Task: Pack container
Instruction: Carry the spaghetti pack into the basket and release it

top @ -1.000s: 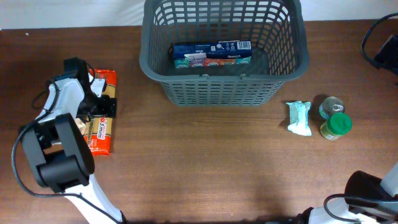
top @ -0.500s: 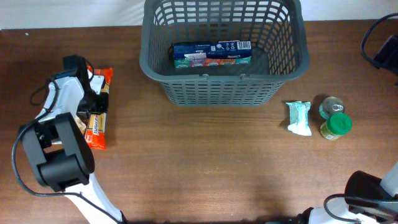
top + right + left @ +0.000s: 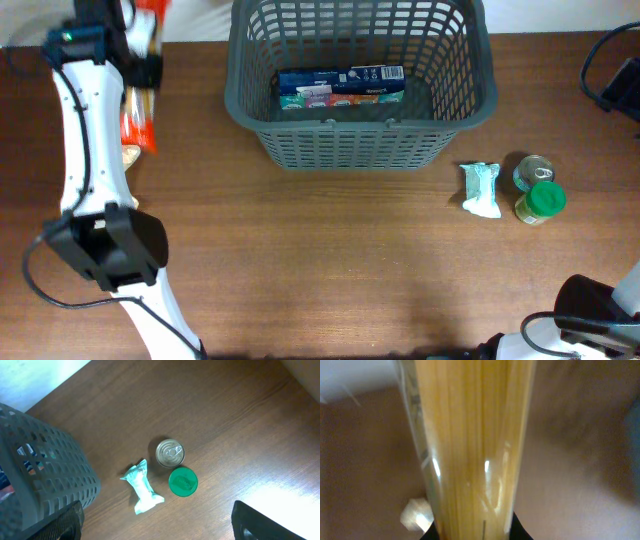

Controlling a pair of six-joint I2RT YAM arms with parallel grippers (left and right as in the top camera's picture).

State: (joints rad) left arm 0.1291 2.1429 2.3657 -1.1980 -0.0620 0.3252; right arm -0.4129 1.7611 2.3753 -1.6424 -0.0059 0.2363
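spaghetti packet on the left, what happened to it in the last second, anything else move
The left arm picked the spaghetti packet up off the table and carried it toward the far left corner, left of the basket. The basket, the box in it, the pale green packet, the can and the green-lidded jar stayed put.

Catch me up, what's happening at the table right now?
The left gripper holds a spaghetti packet up by the table's far left corner, to the left of the container. The container holds one blue box so far. A pale green packet, a tin can and a green-lidded jar sit on the table to its right. The right gripper hangs open above them, holding nothing.
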